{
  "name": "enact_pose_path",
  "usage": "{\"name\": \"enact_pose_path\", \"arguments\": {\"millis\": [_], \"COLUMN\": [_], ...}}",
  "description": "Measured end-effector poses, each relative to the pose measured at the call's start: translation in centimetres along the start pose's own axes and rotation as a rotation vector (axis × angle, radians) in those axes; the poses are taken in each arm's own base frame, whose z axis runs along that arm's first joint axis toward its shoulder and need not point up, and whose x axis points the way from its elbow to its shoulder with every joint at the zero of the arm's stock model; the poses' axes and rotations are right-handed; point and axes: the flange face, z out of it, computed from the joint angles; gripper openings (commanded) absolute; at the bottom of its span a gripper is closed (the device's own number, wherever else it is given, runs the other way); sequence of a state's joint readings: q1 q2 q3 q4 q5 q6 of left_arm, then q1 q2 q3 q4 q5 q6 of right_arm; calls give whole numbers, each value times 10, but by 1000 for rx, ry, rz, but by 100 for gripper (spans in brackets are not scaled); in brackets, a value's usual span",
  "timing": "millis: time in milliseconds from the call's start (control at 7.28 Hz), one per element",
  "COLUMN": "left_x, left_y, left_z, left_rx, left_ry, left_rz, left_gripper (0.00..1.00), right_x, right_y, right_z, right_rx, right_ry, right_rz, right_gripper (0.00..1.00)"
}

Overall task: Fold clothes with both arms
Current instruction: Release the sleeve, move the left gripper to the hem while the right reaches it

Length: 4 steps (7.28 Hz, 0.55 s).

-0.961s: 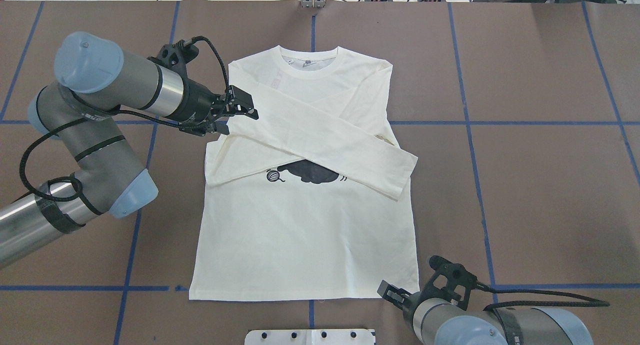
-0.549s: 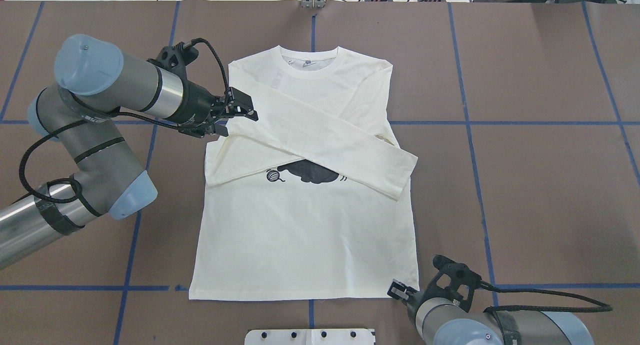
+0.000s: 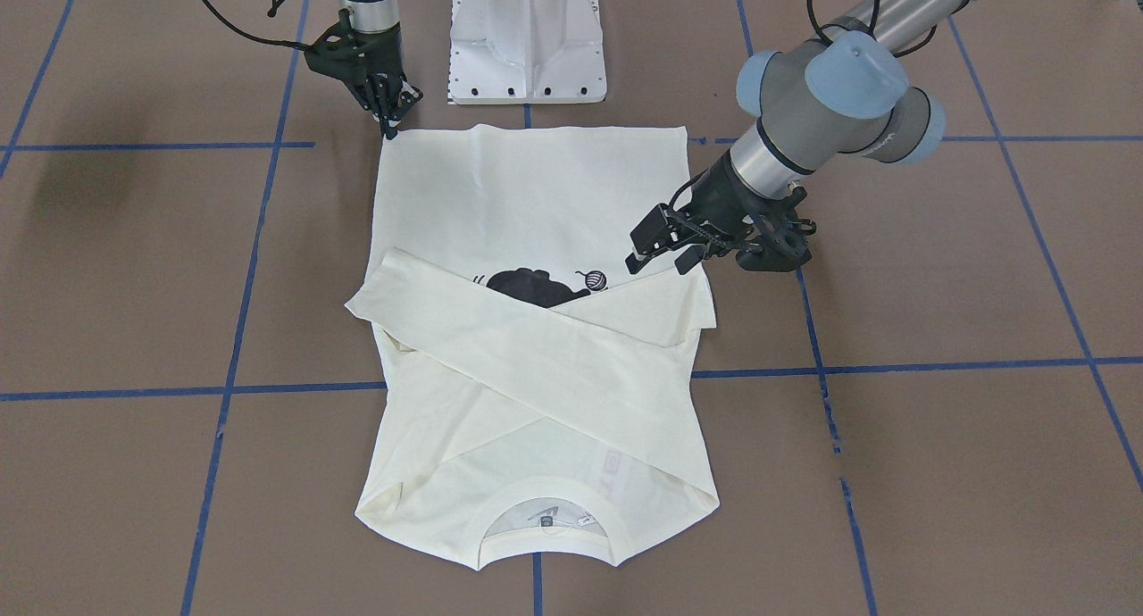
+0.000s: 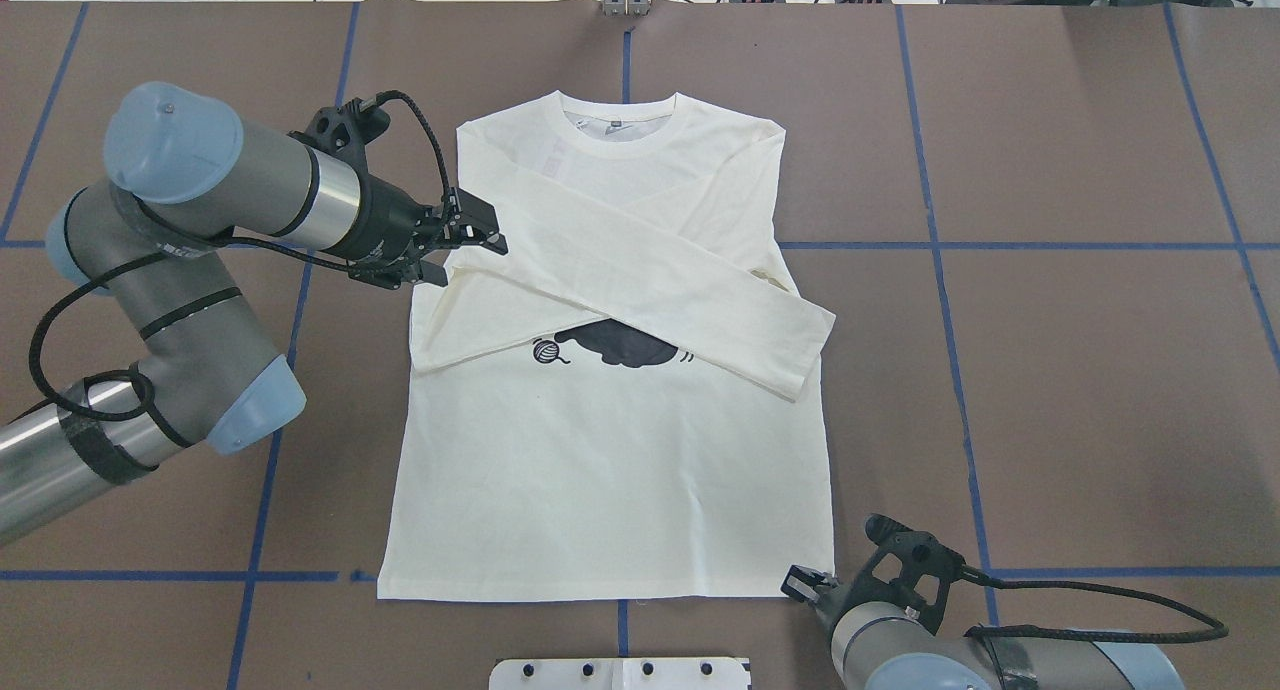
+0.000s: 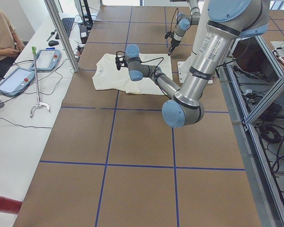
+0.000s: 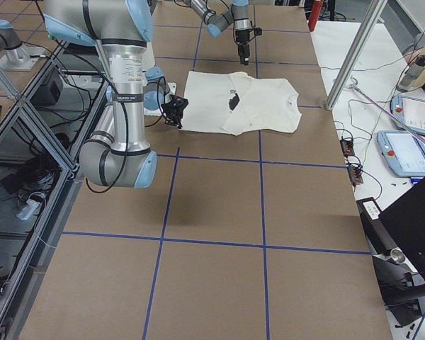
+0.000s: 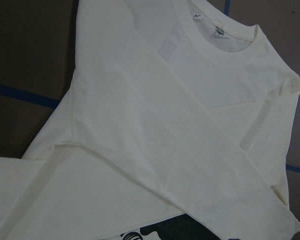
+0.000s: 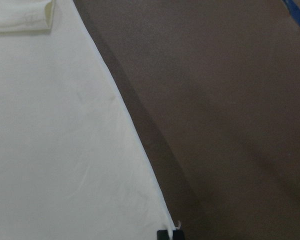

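The cream long-sleeved shirt (image 4: 610, 470) lies flat on the table, collar at the far side, with both sleeves crossed over the chest. The sleeves cover part of the black cat print (image 4: 610, 345). My left gripper (image 4: 465, 245) hovers open at the shirt's left edge beside the folded sleeve, holding nothing; it also shows open in the front-facing view (image 3: 656, 245). My right gripper (image 4: 800, 582) is at the hem's near right corner (image 3: 386, 138). Its fingertips (image 3: 390, 120) point down close together, and they grip cloth.
Brown table covering with blue tape grid lines (image 4: 940, 245). The white pedestal base (image 3: 527, 36) stands just in front of the hem. A person sits at a side bench with tablets (image 5: 19, 78) beyond the table's far edge.
The left gripper has barely moved. The right gripper has shifted right and down onto the hem corner.
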State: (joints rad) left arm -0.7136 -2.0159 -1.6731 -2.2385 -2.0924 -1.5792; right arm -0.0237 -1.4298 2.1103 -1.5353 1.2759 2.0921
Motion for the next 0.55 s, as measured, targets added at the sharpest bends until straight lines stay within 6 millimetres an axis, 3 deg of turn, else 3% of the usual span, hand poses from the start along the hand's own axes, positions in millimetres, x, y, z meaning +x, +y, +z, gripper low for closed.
{"name": "enact_pose_path", "arguments": {"millis": [275, 549], "left_x": [-29, -78], "left_y": [89, 177], "left_z": [4, 7], "left_rx": [13, 30], "left_ry": [-148, -284], "left_rz": [-87, -175], "left_gripper": [85, 83], "right_x": [-8, -13], "right_y": [-5, -7], "right_z": [-25, -38], "right_rx": [-25, -38], "right_ry": [-43, -66], "right_rz": [16, 24], "right_gripper": [0, 0]}}
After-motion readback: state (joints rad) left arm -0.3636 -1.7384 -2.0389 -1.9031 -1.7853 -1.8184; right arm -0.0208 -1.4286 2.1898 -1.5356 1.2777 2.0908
